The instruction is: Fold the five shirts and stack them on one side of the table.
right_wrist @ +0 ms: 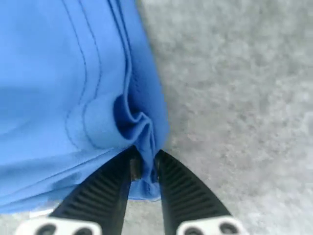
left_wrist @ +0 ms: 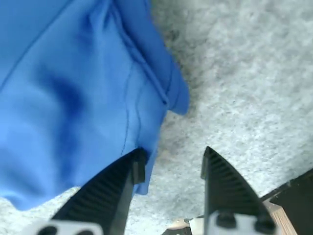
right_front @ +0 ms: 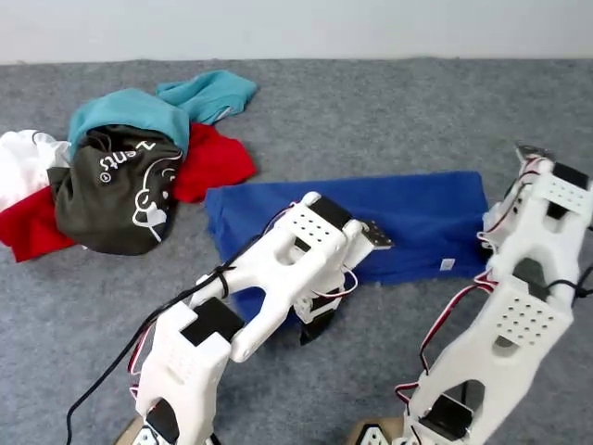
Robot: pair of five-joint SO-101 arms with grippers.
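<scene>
Wrist views: right tool [right_wrist: 145,155] pinching blue cotton shirt [right_wrist: 73,73] hem, left tool [left_wrist: 173,155] spread at its edge. High view only: long axis side-to-side across grey worktop [right_front: 371,111].

Bare grey surface [right_front: 389,111] runs wide along the far side, beyond the blue shirt [right_front: 417,218]. It also lies open in the near middle, between the two arms. The pile of shirts [right_front: 130,171] blocks the far left corner, just beside the blue shirt's left end. The left arm [right_front: 269,278] stretches over that shirt's near left part, and the right arm [right_front: 528,278] stands at its right edge. In the left wrist view, bare surface shows between the parted jaws, right beside the shirt's hem.
</scene>
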